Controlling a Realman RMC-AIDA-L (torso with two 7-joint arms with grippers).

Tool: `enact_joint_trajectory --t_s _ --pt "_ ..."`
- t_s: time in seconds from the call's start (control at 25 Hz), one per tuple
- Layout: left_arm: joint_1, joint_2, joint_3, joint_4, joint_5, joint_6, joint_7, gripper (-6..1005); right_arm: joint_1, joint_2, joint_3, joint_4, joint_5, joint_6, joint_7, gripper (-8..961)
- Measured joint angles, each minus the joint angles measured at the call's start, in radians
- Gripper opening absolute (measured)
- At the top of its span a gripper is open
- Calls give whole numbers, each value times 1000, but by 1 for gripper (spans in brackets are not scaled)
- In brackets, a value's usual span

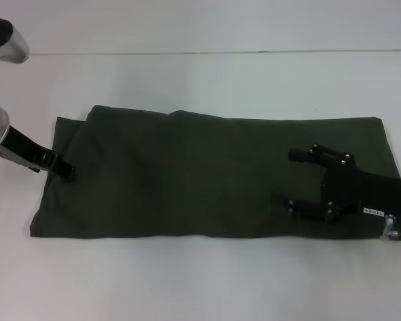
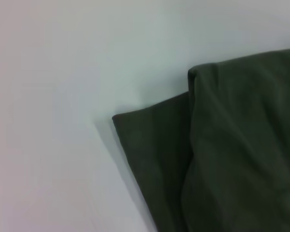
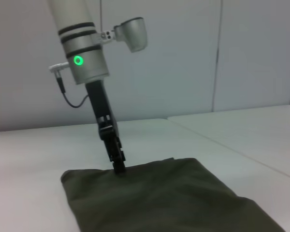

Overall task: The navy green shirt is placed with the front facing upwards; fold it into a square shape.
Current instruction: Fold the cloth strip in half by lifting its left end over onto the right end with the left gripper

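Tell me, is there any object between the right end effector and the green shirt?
No, nothing visible. The right end effector hangs directly over the right part of the navy green shirt, fingers spread, with only bare cloth under it. The left end effector is at the shirt's far left edge.

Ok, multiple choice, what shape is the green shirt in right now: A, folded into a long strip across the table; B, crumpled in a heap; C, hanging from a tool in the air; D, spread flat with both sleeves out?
A: the navy green shirt lies as a long folded band on the table, no sleeves or lettering showing.
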Motion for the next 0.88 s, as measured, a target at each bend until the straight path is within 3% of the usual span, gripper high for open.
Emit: enact_joint_trajectory --t_s 0.32,0.52,0.88 --pt "5 2 24 -19 1 -46 -8 829 -2 2 -7 -28 -33 -10 33 914" --pt "-8 11 25 -73 1 -61 -8 904 -2 2 -7 -28 -33 -10 33 909" --pt "-14 13 28 -88 1 -71 -8 903 2 2 -9 -27 -35 -11 33 900"
